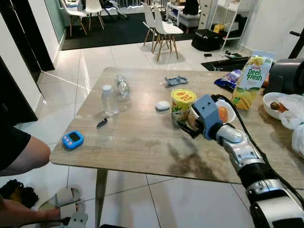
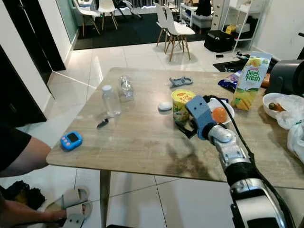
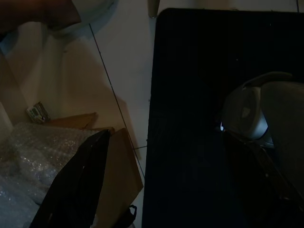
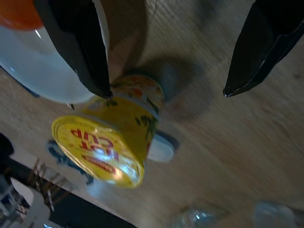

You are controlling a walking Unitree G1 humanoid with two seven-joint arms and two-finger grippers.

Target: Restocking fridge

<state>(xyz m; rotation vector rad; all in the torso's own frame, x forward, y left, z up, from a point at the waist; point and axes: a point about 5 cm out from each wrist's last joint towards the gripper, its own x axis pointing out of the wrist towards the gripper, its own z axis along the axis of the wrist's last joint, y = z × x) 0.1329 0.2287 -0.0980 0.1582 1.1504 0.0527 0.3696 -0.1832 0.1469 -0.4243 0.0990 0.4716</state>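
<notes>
A yellow noodle cup (image 1: 182, 103) with a red-lettered lid stands upright near the middle of the wooden table (image 1: 137, 145). My right gripper (image 1: 186, 128) hovers low over the table just in front of the cup, open. In the right wrist view the two black fingers (image 4: 80, 47) stand wide apart with the cup (image 4: 114, 142) just beyond the tips, closer to one finger. A Peel Fresh juice carton (image 1: 251, 80) stands at the back right. Behind my right wrist sits a white bowl (image 1: 229, 110) with an orange (image 1: 223, 114) in it. The left wrist view is dark and looks down at the floor.
An upright water bottle (image 1: 109, 100) and one lying down (image 1: 122, 86) are on the table's left half, with a blue timer (image 1: 72, 139) near its left edge. A small white object (image 1: 163, 105) lies beside the cup. A person's leg (image 1: 23, 154) is at the left.
</notes>
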